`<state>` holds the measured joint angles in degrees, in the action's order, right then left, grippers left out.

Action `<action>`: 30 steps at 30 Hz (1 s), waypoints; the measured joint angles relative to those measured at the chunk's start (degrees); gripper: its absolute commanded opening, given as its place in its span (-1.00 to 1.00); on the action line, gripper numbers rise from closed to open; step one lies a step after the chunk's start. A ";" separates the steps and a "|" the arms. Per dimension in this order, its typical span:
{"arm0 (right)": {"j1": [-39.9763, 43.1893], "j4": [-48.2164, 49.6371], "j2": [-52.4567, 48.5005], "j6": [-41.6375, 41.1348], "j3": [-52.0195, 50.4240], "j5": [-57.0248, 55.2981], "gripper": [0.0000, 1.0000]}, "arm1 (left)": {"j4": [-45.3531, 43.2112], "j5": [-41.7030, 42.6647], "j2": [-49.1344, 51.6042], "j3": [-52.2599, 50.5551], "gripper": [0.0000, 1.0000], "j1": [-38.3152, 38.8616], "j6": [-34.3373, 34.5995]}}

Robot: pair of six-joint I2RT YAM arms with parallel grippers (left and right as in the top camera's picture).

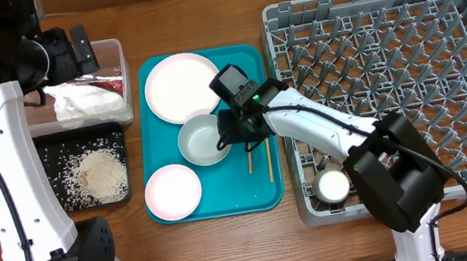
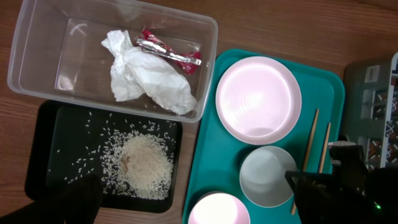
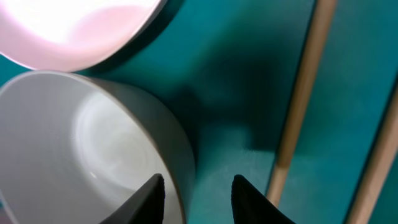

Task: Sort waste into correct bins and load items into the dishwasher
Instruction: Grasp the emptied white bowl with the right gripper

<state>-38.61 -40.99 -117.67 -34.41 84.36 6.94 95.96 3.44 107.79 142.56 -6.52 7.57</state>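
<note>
left arm [image 1: 1,172]: long white link rising from a black joint low on the left, bent at a black elbow towards the far left.
left claw [image 1: 80,49]: black, pointing right from the black wrist; finger spread unclear.
right arm [image 1: 310,124]: white link stretched leftward from a black joint low on the right.
right wrist [image 1: 242,93]: black, green light lit.
right claw [image 3: 196,199]: two black fingertips [image 3: 152,196] parted, aimed downward.

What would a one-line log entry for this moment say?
right gripper: open, astride bowl rim on teal tray | left gripper: over clear tub | rice: in black tray
</note>
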 measured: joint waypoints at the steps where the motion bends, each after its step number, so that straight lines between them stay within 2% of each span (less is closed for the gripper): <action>1: 0.00 0.31 -0.33 -0.11 0.02 -0.07 -0.92 | 0.00 0.00 0.00 0.00 1.00 0.00 0.00; 12: 0.00 0.74 -0.85 -0.26 0.02 -0.37 -0.92 | 0.00 0.00 0.00 0.00 1.00 0.00 0.00; 18: 0.00 -3.23 1.75 -0.26 0.00 -1.92 -0.92 | 0.00 -0.02 0.00 0.00 1.00 0.00 0.00; 26: 0.00 -5.51 19.56 -0.24 0.00 -7.50 -0.92 | 0.00 0.00 0.00 0.00 1.00 0.00 0.00; 30: 0.00 -6.60 27.87 -0.22 0.00 -15.69 -0.92 | 0.00 0.00 0.00 0.00 1.00 0.00 0.00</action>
<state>-38.61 -47.59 -89.80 -34.63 84.36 -8.75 95.96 3.44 107.79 142.56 -6.52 7.57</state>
